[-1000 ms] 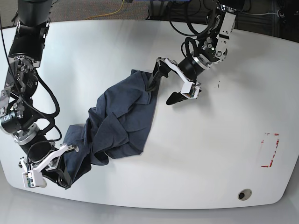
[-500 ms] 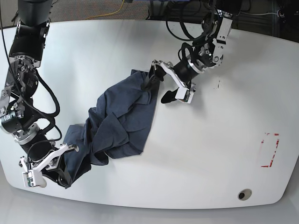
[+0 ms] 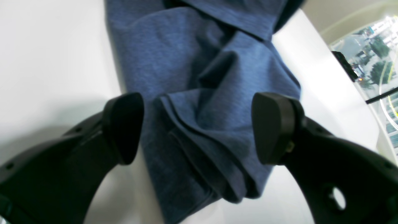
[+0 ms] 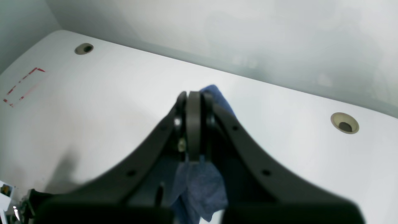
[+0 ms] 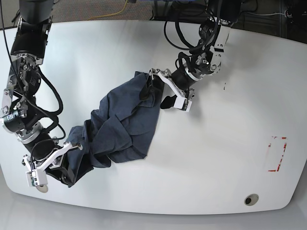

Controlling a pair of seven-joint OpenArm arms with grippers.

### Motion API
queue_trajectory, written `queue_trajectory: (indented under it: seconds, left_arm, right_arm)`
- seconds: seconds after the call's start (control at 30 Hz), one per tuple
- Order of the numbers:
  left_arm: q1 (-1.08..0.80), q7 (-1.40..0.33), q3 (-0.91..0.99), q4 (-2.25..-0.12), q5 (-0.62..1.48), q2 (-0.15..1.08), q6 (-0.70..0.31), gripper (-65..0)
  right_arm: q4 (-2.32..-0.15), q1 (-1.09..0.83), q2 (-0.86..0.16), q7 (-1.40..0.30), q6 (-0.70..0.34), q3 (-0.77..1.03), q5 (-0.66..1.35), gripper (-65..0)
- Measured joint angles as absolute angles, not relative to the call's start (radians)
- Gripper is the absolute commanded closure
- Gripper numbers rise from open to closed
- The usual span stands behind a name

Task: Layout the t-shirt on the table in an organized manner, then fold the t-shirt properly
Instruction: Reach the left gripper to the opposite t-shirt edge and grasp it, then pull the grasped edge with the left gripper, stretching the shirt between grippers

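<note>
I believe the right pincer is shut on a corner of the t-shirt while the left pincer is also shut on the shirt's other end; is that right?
Not quite. The right pincer is indeed shut on the t-shirt, but the left pincer is open: the left wrist view shows its jaws standing wide apart on either side of a bunched fold of the shirt, not closed on it.
</note>
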State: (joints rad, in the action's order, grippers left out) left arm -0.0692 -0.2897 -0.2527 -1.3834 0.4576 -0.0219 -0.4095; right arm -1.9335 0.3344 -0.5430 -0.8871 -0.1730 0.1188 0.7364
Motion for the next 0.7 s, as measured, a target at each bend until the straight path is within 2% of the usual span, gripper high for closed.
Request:
queue_trajectory:
  seconds: [0.13,0.3,0.63,0.7]
  left_arm:
    - [-0.075,-0.299,-0.254,-1.376,0.457,-0.027,-0.411,-49.2]
    - [-0.077,-0.299,-0.255,-1.374,0.457,-0.025,-0.411,-39.8]
    - [-0.069,-0.299,-0.255,-1.373,0.458,-0.022,-0.411,-38.4]
    - [-0.07,-0.3,-0.255,-1.373,0.457,-0.022,-0.411,-35.4]
  right_arm:
    - [-1.934,0.334,-0.543,-0.883,-0.173,0.123,0.736,0.0]
    - [-1.934,0.331,-0.542,-0.887,-0.176,0.16,0.736,0.0]
    - [-1.934,0.331,-0.542,-0.884,-0.173,0.163,0.737,0.0]
    - [-1.934,0.331,-0.543,-0.884,-0.173,0.163,0.737,0.0]
